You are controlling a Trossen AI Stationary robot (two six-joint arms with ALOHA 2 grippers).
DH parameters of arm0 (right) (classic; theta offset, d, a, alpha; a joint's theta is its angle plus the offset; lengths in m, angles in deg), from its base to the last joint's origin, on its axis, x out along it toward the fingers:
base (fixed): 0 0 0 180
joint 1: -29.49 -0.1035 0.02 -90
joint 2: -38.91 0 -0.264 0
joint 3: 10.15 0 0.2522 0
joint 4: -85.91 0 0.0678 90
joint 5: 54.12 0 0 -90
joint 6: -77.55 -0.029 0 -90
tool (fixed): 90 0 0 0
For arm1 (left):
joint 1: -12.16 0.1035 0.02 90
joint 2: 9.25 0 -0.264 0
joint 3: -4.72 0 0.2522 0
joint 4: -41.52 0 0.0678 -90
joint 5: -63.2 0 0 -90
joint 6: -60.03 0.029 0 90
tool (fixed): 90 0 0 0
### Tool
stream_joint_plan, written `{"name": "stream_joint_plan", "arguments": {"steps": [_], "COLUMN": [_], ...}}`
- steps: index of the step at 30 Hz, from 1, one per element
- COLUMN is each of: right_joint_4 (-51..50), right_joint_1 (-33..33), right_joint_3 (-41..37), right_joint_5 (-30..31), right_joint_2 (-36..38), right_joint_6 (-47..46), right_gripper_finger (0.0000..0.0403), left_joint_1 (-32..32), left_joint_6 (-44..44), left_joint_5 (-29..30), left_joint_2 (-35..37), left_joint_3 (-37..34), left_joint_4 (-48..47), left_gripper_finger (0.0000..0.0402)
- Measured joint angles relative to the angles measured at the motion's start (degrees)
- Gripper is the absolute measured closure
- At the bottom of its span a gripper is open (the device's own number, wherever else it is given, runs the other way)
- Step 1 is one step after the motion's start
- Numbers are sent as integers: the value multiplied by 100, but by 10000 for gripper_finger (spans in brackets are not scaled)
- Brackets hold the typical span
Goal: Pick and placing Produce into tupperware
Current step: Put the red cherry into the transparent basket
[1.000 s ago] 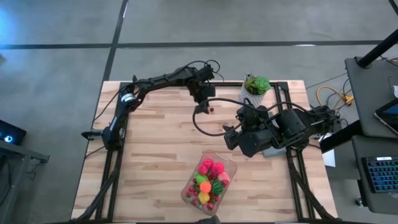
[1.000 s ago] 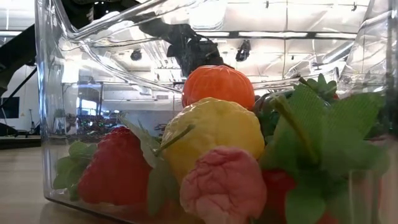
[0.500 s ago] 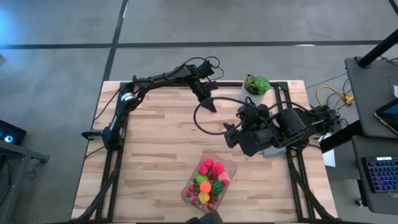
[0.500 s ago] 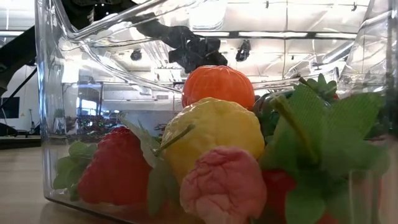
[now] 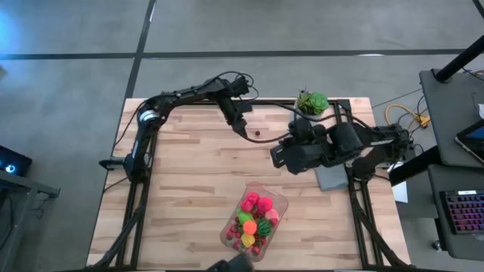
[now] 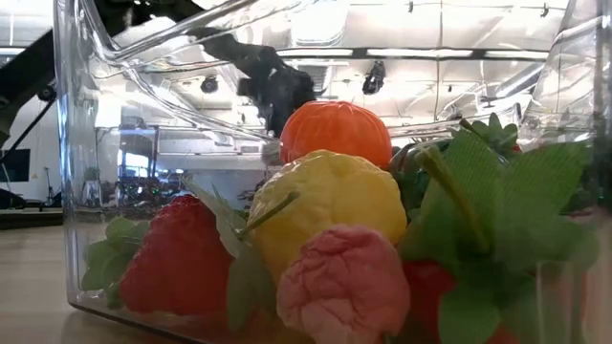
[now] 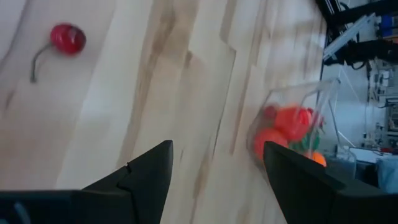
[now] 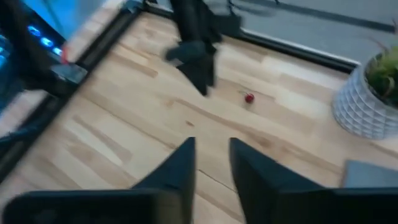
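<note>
High view: the left gripper [image 5: 240, 128] hangs over the far part of the wooden surface [image 5: 181, 189], just beside a single red cherry [image 5: 257, 134] lying loose on the boards. The right gripper [image 5: 277, 155] sits mid-surface, a little nearer than the cherry and apart from it. The tupperware [image 5: 254, 219] stands at the near edge, well apart from both arms, loaded with produce — pink, orange, yellow, green and red pieces. A potted plant [image 5: 311, 106] stands at the far right; a grey slab [image 5: 330, 177] lies partly under the right arm.

Low view: seen through the clear container wall, an orange piece [image 6: 335, 132], a yellow piece [image 6: 330, 205], a pink piece [image 6: 344, 285] and a strawberry [image 6: 179, 258] are piled together.

Left wrist view: fingers [image 7: 146, 174] spread wide, nothing between them; cherry on bare wood ahead.

Right wrist view: fingers [image 8: 180, 165] drawn near together with a narrow gap, pinching nothing — cherry lies ahead, beyond them.
</note>
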Motion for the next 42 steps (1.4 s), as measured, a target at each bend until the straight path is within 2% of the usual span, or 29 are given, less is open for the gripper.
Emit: {"name": "stream_joint_plan", "arguments": {"steps": [4,10,14,19,22,25,30,34,38,42], "right_joint_4": [-9,250,1532,3633,4186,4433,4864,5419,5673,5663], "right_joint_1": [305,934,1653,2526,2969,3301,3645,3740,3907,4047], "right_joint_3": [-615,-1752,-2727,-3981,-4482,-4839,-5108,-5112,-4902,-4482], "right_joint_5": [-381,-1102,-2069,-3133,-3546,-3625,-3785,-3937,-3944,-3885], "right_joint_2": [220,724,915,792,636,498,106,-261,-768,-1353], "right_joint_6": [-21,-150,391,1383,1639,1715,1716,1811,1786,2089], "right_gripper_finger": [378,393,394,394,394,394,394,394,394,394], "left_joint_1": [100,382,422,414,397,343,290,297,288,288], "left_joint_6": [246,-367,-1146,-2129,-2680,-3265,-3501,-3484,-3471,-3344], "left_joint_5": [114,435,443,439,440,425,414,408,362,352], "left_joint_2": [696,2683,4160,5715,6406,7018,7856,8190,8222,8013], "left_joint_3": [-794,-2792,-4176,-5609,-6295,-6823,-7413,-7648,-7857,-7862], "left_joint_4": [136,1619,2690,3493,3880,4006,4293,4736,5512,5770], "left_gripper_finger": [166,166,166,166,166,166,166,166,166,166]}}
